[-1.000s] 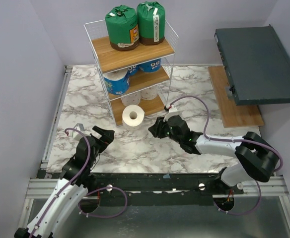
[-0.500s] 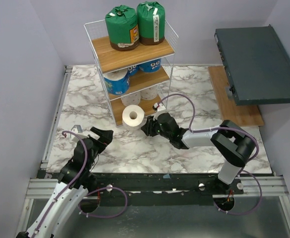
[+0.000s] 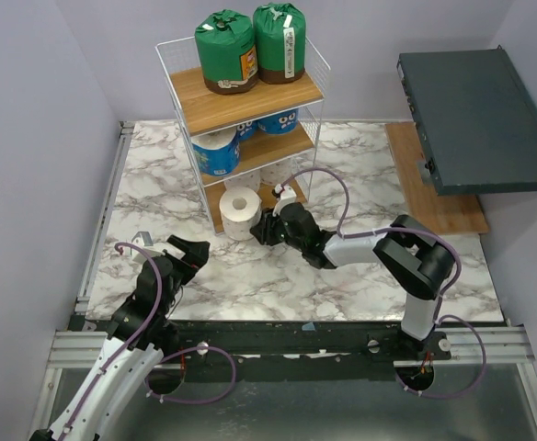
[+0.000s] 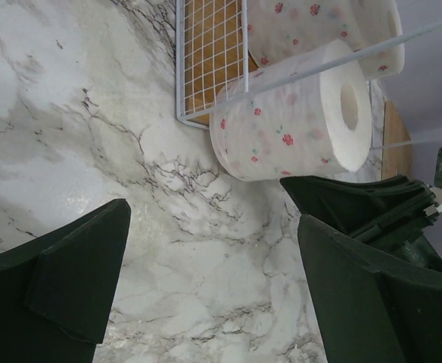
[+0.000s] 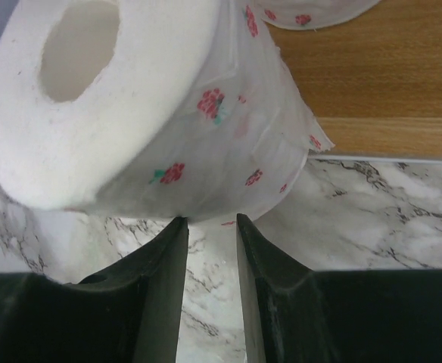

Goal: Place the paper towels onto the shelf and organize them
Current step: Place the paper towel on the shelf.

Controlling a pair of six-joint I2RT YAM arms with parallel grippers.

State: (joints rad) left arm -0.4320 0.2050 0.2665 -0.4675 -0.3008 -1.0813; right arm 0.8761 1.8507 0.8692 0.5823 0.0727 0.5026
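right pincer [image 3: 261, 228] advanced, white roll [image 3: 239, 206] nudged toward shelf [image 3: 250, 101]

I am counting two green-wrapped rolls [image 3: 224, 50] [image 3: 279, 41], at least two blue-printed rolls [image 3: 216, 152] [image 3: 279, 120], at least two white rolls [image 3: 240, 209] [image 3: 274, 174], and one shelf [image 3: 250, 99].

second flowered roll [image 5: 312, 9] cut off at top edge, bottom-tier roll [image 3: 273, 173] half hidden under board [image 3: 268, 143]

Glossy marbled table [image 3: 158, 184]; wood-and-wire shelf [image 3: 259, 96]; soft paper roll [image 3: 241, 209].
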